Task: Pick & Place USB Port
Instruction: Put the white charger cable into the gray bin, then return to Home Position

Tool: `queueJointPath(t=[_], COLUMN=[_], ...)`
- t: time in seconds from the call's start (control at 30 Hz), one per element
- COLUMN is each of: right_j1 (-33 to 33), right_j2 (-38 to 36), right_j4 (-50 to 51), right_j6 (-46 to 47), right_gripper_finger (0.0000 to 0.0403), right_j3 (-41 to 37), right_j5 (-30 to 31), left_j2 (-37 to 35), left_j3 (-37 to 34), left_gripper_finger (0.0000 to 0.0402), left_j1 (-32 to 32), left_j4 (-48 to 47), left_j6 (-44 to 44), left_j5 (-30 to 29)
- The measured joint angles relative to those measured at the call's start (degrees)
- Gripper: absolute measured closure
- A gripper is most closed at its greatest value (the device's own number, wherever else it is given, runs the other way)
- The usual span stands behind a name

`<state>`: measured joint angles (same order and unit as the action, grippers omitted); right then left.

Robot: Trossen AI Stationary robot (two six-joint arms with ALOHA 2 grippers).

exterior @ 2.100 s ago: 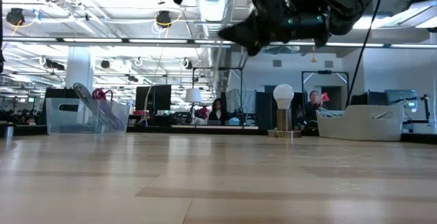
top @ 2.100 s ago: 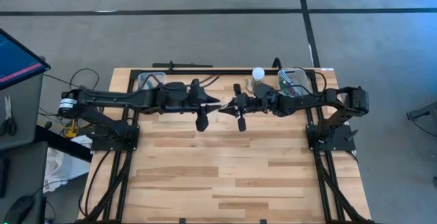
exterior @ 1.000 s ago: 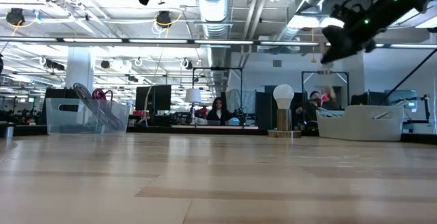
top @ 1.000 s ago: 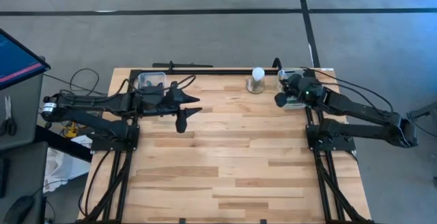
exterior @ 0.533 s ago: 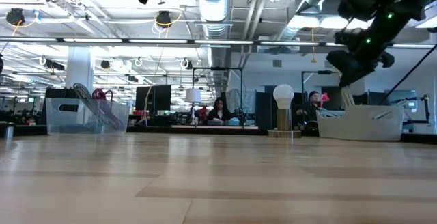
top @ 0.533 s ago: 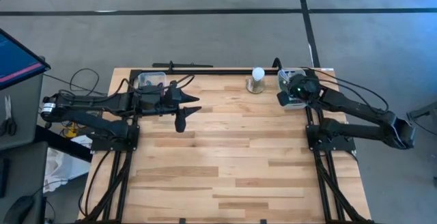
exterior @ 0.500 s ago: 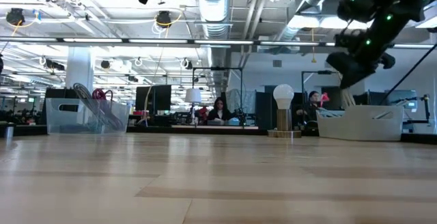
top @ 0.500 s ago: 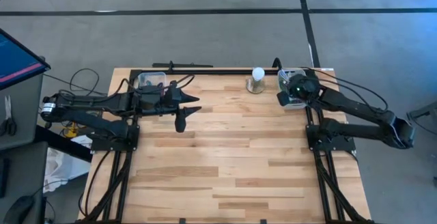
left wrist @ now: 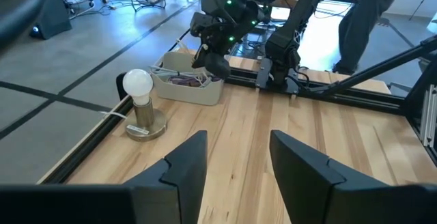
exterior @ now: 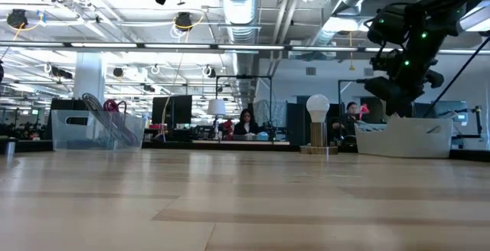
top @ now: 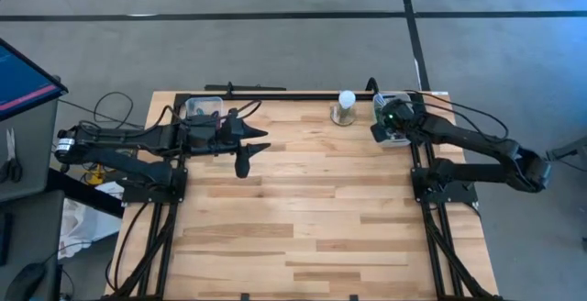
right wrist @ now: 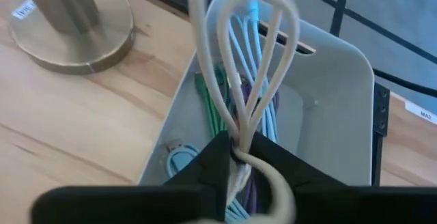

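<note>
My right gripper (top: pixel 383 127) hangs over the light grey bin (right wrist: pixel 331 94) at the table's far right corner and is shut on a cream cable (right wrist: pixel 235 53) gathered in loops. The bin, seen also in the low view (exterior: pixel 402 138), holds green, purple and light blue cables (right wrist: pixel 263 108). In the left wrist view the right gripper (left wrist: pixel 215 63) stands just above the bin (left wrist: pixel 188 87). My left gripper (top: pixel 248 152) hovers open above the table's left-centre, touching nothing; its fingers (left wrist: pixel 184 166) frame bare wood. My right gripper pinches the cream cable's bunched loops (right wrist: pixel 239 128) between its two fingers, several strands together. The fingers come from above, slanting down into the bin. The loops reach out past the fingertips over the bin's cables, and one strand (right wrist: pixel 273 183) curls back toward the wrist.
A white bulb on a round brass base (top: pixel 346 106) stands at the far edge just left of the grey bin. A clear bin with cables (top: pixel 204 108) sits at the far left corner. The wooden table top (top: pixel 303 218) spreads toward the near edge.
My right gripper has come down from beside the left gripper toward the grey bin, carrying the cream cable, and has tipped further downward. The left arm has moved a little to the left and opened its gripper wider.
</note>
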<state>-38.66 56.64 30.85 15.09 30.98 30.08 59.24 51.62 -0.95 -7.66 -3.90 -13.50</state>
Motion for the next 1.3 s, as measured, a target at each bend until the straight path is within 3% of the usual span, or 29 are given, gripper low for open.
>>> queueJointPath(t=[0.3,0.9,1.3], right_j1=[-2.09,-1.87,-0.61], right_j2=[-0.05,-0.07,-0.07], right_j4=[0.03,-1.54,-6.45], right_j6=[-0.71,-6.13,-11.32], right_gripper_finger=[0.0299,0.025,0.0254], right_j3=[0.0,0.0,0.0], right_j5=[2.38,3.0,2.96], left_j2=[0.0,0.0,0.0], left_j3=[0.0,0.0,0.02], left_gripper_finger=[0.0243,0.0242,0.0241], left_j1=[0.0,-0.01,0.0], left_j4=[-0.02,-0.02,0.2], left_j6=[0.02,0.24,0.24], left_j5=[0.01,0.0,0.0])
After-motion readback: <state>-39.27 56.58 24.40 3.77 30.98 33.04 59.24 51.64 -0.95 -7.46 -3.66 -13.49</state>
